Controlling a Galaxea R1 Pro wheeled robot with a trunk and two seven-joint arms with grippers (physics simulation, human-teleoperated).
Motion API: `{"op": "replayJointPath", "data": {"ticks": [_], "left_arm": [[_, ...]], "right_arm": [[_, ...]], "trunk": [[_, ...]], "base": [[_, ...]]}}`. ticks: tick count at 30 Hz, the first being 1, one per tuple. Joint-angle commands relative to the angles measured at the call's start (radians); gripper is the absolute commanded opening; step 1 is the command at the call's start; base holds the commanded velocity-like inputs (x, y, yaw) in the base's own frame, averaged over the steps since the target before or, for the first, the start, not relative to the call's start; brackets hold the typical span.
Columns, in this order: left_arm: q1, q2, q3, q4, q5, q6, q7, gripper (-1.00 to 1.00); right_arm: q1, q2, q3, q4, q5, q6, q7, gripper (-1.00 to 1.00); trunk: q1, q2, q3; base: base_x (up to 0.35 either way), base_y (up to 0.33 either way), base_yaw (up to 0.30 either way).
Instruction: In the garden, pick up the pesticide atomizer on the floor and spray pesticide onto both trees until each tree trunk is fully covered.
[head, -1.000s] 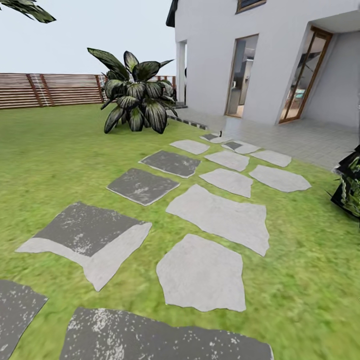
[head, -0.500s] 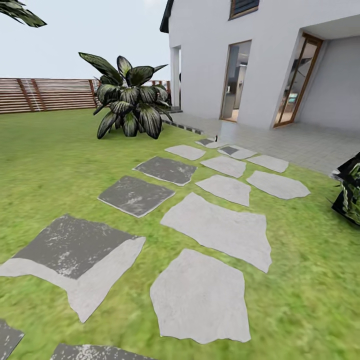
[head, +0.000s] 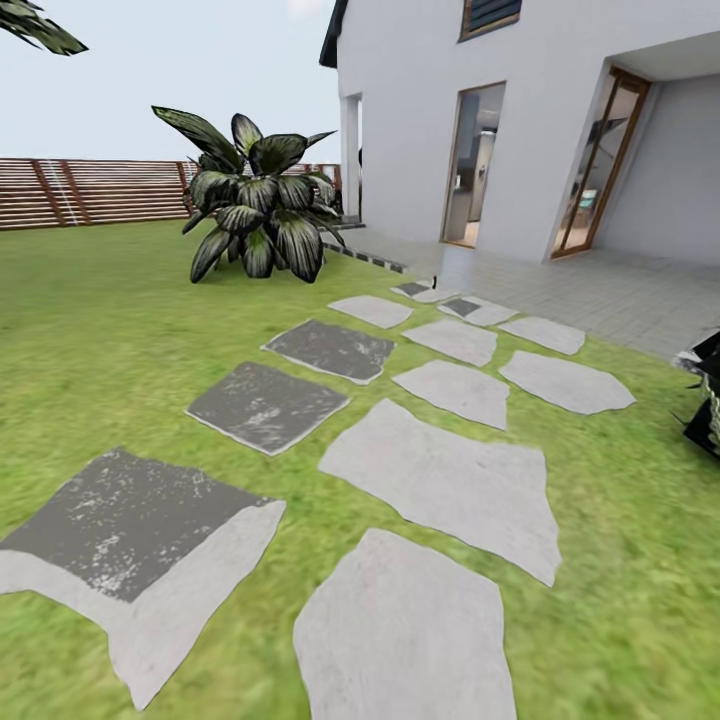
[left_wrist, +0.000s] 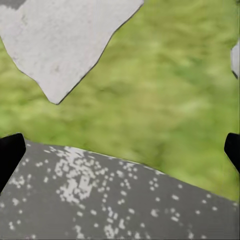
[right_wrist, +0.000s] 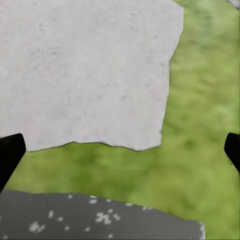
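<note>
Atomizer: likely the small dark upright thing at the far end of the stepping stones, by the terrace; neither thick trunk is to be seen.

The left gripper (left_wrist: 120, 150) hangs empty, its two dark fingertips (left_wrist: 10, 152) wide apart at the picture's edges, over a speckled dark slab (left_wrist: 100, 200) with grass beyond. The right gripper (right_wrist: 120, 150) is likewise wide open and holds nothing, above a pale slab (right_wrist: 85, 70) and a strip of grass.

Outward, stepping stones (head: 440, 480) run across the grass toward the paved terrace (head: 600, 285) of a white house (head: 520, 90). A broad-leaved bush (head: 255, 210) stands by the house corner, and the slat fence (head: 90, 190) closes the lawn behind it.

The step in hand looks like driving toward the atomizer. To do it well, I would drive the base forward along the stepping stones toward the terrace, keep the head low enough to scan the ground, and leave both arms tucked and open until the sprayer is within reach.
</note>
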Motion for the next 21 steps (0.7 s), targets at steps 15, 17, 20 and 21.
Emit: {"op": "replayJointPath", "data": {"ticks": [15, 17, 20, 21], "left_arm": [[0.0, 0.0, -0.003, 0.001, 0.01, -0.003, 0.001, 1.0], [0.0, 0.0, -0.003, 0.001, 0.01, -0.003, 0.001, 1.0], [0.0, 0.0, -0.003, 0.001, 0.01, -0.003, 0.001, 1.0], [0.0, 0.0, -0.003, 0.001, 0.01, -0.003, 0.001, 1.0]], "right_arm": [[-0.001, 0.0, -0.003, -0.001, 0.0, -0.003, 0.0, 1.0], [-0.001, 0.0, -0.003, -0.002, 0.0, -0.003, -0.001, 1.0], [0.0, 0.0, -0.004, -0.003, -0.001, -0.003, -0.002, 1.0], [0.0, 0.0, -0.004, -0.003, -0.002, -0.003, -0.002, 1.0]], "trunk": [[0.0, 0.0, -0.001], [0.0, 0.0, -0.001], [0.0, 0.0, -0.001], [0.0, 0.0, -0.001]], "base": [[0.34, 0.0, 0.0], [0.34, 0.0, 0.0], [0.34, 0.0, 0.0], [0.34, 0.0, 0.0]]}}
